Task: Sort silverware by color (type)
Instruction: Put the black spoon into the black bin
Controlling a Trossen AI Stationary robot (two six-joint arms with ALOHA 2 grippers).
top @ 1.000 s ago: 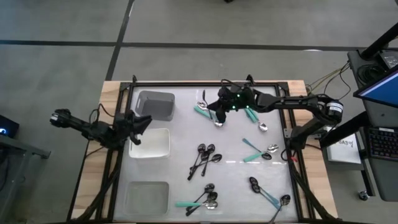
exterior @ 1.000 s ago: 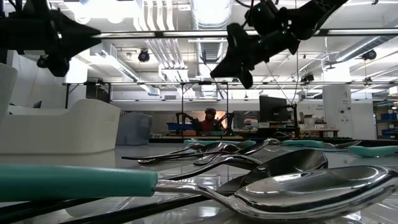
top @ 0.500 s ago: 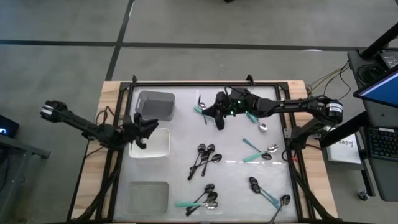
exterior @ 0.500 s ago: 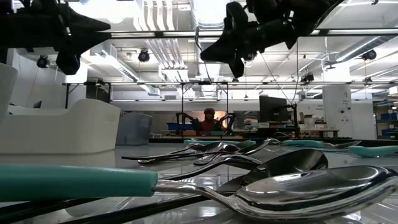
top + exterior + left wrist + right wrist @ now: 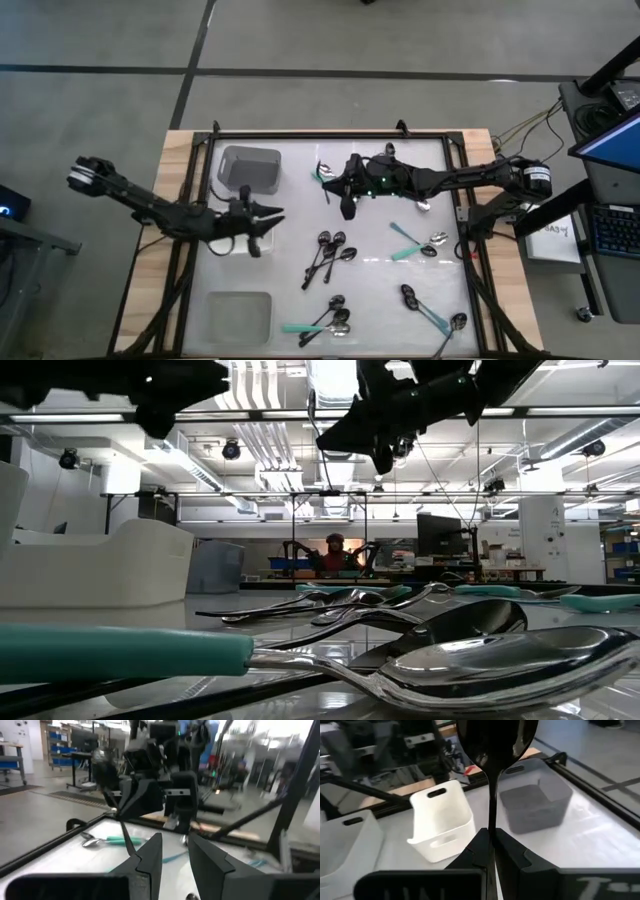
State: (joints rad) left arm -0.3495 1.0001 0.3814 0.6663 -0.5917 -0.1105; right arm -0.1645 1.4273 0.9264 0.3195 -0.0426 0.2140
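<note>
Left arm (image 5: 262,222) now over white bin (image 5: 441,822), right fingers (image 5: 510,851) still clamping black spoon (image 5: 497,740)

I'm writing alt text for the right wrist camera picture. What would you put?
The right gripper is shut on the thin handle of an all-black spoon, bowl raised. Behind it on the table stand a white bin, a grey bin and part of a clear bin.
</note>
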